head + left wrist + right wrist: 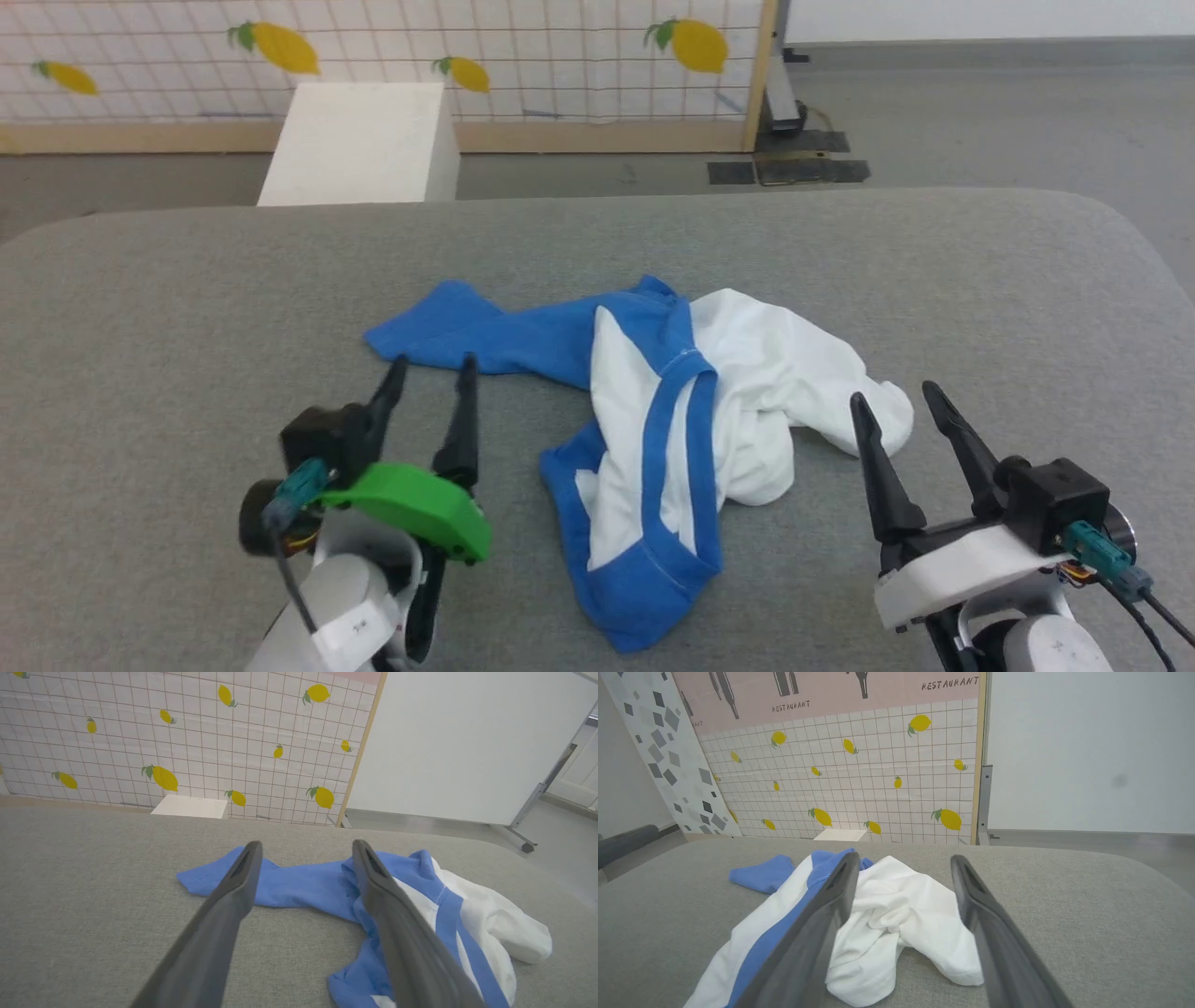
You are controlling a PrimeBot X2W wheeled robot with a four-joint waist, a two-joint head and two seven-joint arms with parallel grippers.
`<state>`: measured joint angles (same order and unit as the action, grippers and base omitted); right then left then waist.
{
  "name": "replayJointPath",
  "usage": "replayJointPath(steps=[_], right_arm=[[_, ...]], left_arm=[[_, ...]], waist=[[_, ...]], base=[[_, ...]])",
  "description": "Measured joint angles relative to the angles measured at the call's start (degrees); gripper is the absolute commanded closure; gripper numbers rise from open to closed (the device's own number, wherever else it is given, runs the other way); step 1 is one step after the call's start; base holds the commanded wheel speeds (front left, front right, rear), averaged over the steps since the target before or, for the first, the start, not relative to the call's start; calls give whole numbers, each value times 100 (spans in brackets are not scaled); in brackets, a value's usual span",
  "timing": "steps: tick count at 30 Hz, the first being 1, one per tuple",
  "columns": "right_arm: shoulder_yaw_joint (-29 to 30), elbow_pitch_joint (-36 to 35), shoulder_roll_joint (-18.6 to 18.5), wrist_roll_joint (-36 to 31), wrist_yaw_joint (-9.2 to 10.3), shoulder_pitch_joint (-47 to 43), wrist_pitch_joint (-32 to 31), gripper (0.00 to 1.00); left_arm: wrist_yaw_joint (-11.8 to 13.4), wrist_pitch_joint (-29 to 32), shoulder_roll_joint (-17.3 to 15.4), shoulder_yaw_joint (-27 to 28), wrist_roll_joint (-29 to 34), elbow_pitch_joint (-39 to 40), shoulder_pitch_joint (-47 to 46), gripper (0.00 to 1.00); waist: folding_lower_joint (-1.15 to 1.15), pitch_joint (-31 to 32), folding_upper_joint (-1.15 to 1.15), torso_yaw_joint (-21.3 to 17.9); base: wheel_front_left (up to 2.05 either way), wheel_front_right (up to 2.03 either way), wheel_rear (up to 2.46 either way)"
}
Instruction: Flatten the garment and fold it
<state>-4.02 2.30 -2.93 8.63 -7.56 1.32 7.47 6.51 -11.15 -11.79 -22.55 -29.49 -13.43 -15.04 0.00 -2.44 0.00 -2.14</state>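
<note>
Garment (747,364) bunched, folds hiding its front; left gripper (435,359) and right gripper (891,392) fingers spread, empty

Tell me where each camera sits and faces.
Head view: high on the robot, looking forward and down at the garment crumpled on the grey surface; left gripper lower left, right gripper lower right, both open.
Left wrist view: low over the surface, along its own fingers toward the blue sleeve.
Right wrist view: low, along its own fingers over the white bunched part.
Shared: all three show the garment and lemon wall.
</note>
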Motion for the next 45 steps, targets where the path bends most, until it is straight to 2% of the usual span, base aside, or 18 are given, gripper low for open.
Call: replayJointPath(steps=[2,7,11,15,20,25,27,28,29,32,37,41,45], right_arm=[[-8,-23,0,5,-1,97,-48,0],[-194,96,1,45,-1,890,-389,0],[-331,610,3,77,-1,1890,-1022,0],[-305,1525,5,213,-1,2792,-2002,0],[174,2670,10,339,0,3643,-3489,0],[354,3092,1,407,0,3958,-4489,0],[333,3099,4,514,0,3965,-4722,57],[293,3089,4,586,0,3964,-4779,77],[246,3040,5,600,0,3963,-4786,100],[183,2774,14,633,0,3944,-4490,100],[230,2180,18,648,0,3633,-3460,100],[672,1488,22,243,0,3180,-2468,100],[1372,768,16,-223,0,2446,-1895,100]], left_arm=[[116,-220,-34,144,78,44,153,0],[192,-335,15,601,320,249,333,0],[99,-361,299,1005,639,600,337,0],[-119,-365,594,1251,802,673,332,0],[-398,-365,809,1421,979,620,315,0],[-504,-365,855,1513,995,550,303,0],[-530,-365,858,1524,991,499,302,0],[-530,-365,858,1526,984,488,303,0],[-530,-365,860,1535,984,476,304,0],[-527,-365,864,1559,978,456,308,0],[-546,-365,866,1604,994,367,359,0],[-566,-365,868,1653,1033,298,552,0],[-634,-365,869,1722,1088,234,710,0]], waist=[[0,-28,0,121],[0,-216,0,364],[0,-473,0,554],[0,-753,0,790],[0,-1079,0,1149],[0,-1324,0,1482],[1,-1396,0,1599],[1,-1415,0,1638],[1,-1431,0,1678],[1,-1402,0,1704],[1,-1227,0,1641],[1,-1003,0,1493],[1,-740,0,1267]], base=[[0,0,0],[0,0,0],[0,0,0],[0,0,0],[0,0,0],[0,0,0],[0,0,0],[0,0,0],[0,0,0],[0,0,0],[0,0,0],[0,0,0],[0,0,0]])
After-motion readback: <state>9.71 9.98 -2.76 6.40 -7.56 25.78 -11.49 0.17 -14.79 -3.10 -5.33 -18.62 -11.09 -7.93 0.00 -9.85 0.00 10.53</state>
